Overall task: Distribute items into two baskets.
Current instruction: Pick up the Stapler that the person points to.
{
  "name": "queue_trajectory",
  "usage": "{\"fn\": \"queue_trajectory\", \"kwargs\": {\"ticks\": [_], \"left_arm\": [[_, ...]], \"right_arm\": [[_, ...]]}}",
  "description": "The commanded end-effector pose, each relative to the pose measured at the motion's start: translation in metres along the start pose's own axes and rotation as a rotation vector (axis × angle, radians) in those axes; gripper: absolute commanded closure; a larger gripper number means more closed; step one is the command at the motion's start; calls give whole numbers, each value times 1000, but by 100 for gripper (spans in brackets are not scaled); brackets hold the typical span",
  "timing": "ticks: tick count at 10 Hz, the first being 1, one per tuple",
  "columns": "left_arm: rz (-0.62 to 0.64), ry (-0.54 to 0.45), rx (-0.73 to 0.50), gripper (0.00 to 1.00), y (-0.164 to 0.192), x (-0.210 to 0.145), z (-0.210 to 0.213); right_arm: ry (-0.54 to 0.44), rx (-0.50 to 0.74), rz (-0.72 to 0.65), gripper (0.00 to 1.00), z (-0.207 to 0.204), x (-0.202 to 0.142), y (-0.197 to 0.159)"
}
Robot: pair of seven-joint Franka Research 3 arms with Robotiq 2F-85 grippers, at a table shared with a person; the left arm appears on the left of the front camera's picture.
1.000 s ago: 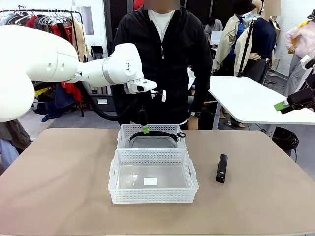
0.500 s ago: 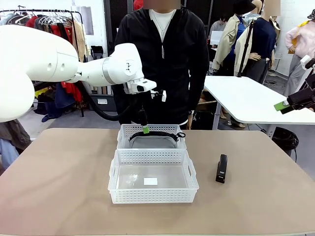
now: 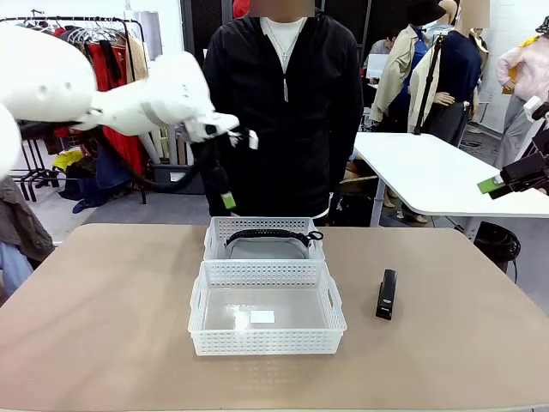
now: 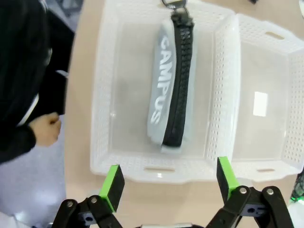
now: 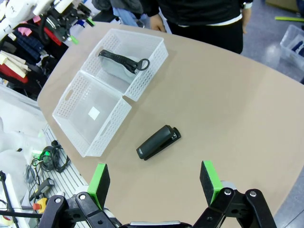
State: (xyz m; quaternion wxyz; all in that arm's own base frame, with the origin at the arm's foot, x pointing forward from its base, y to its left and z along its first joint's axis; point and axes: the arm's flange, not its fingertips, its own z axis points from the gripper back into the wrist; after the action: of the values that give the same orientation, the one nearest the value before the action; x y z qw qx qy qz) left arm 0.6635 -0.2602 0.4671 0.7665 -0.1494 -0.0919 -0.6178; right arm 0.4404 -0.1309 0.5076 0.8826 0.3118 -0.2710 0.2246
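The left gripper [image 3: 227, 201], spread and empty, hangs above the far white lattice plastic basket [image 3: 214, 232], which holds the light grey fabric waist bag [image 3: 266, 249]. Right of the empty near basket [image 3: 257, 342], the small black desk stapler [image 3: 388, 294] lies on the tabletop [image 3: 103, 326], long axis near-to-far, nearer the spread right gripper [image 5: 154, 183].

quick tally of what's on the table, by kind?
Baskets: 2 (near basket, far basket)
Bag: 1
Stapler: 1
Total: 4
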Motion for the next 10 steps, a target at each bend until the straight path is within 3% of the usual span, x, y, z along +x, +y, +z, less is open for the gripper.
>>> {"fn": "queue_trajectory", "kwargs": {"ticks": [1, 2, 6, 10], "left_arm": [[72, -133, -35, 0, -10, -51, 24], [121, -210, -34, 0, -11, -80, 40], [293, -347, 41, 0, -28, -186, 83], [353, -529, 61, 0, -69, -275, 123]], "right_arm": [[-3, 2, 1, 0, 1, 1, 1], [-3, 2, 1, 0, 1, 1, 1], [-3, 2, 1, 0, 1, 1, 1], [-3, 2, 1, 0, 1, 1, 1]]}}
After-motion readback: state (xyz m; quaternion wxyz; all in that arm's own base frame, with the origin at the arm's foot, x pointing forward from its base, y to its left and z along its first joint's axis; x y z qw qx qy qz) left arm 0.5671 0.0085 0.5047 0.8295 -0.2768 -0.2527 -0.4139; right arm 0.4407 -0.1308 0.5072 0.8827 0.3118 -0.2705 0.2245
